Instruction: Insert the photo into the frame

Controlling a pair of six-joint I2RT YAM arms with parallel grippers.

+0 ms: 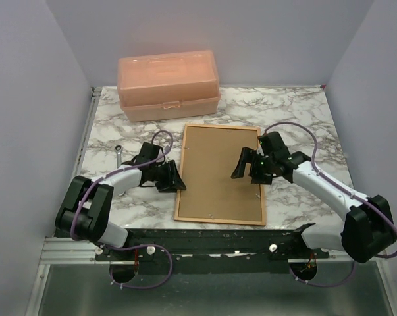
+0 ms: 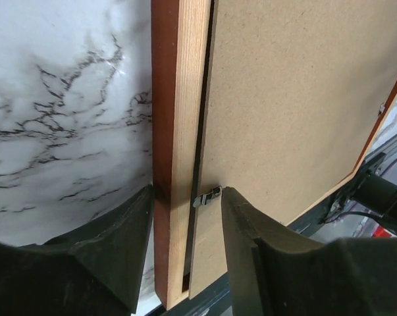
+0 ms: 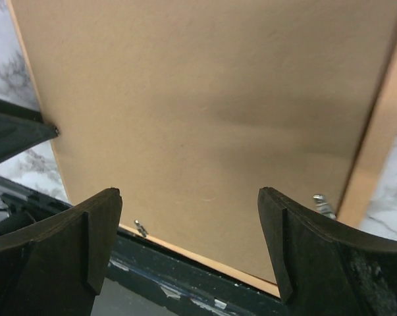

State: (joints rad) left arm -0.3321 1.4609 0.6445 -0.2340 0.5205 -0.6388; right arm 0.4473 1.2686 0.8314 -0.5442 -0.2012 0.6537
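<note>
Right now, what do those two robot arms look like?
The left arm and right arm have white shells between chunky black joints, a purple cable looping along each, and matte black wedge-shaped fingers.

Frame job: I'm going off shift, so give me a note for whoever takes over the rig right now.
Left gripper: open, straddling the frame's left rail by a metal tab.
Right gripper: open, above the backing board.
The frame lies back up mid-table, board in it. The photo is not in view; possibly under the board.
To do: confirm photo, secure tabs.
</note>
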